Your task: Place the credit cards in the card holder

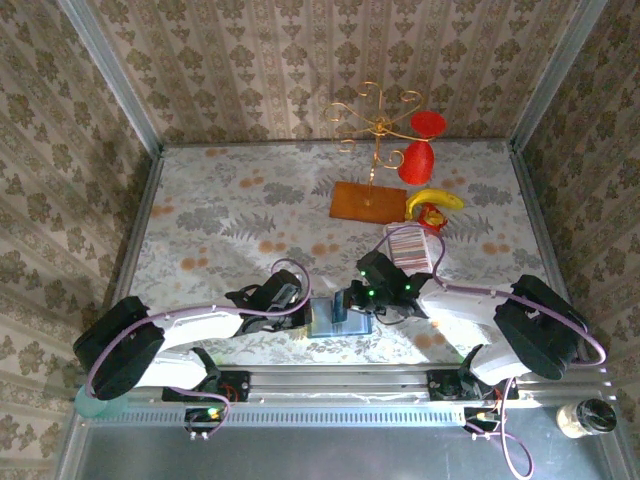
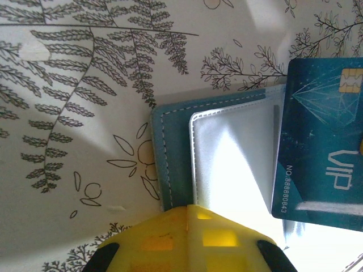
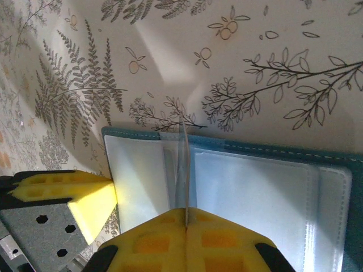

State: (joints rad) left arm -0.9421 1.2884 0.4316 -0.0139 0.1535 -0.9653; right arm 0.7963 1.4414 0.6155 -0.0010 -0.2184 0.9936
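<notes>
Blue credit card (image 2: 317, 141) stands upright over open teal card holder (image 2: 173, 153).

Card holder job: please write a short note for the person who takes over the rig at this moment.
Left gripper: shut, tips at the edge of the card holder, which lies open on the table.
Right gripper: shut on the blue card, which stands on edge over the holder's clear pocket.
Done: holder open, one card picked up.
Left: slide this card into the pocket, then any others. Whether pale cards already sit inside, I cannot tell.
</notes>
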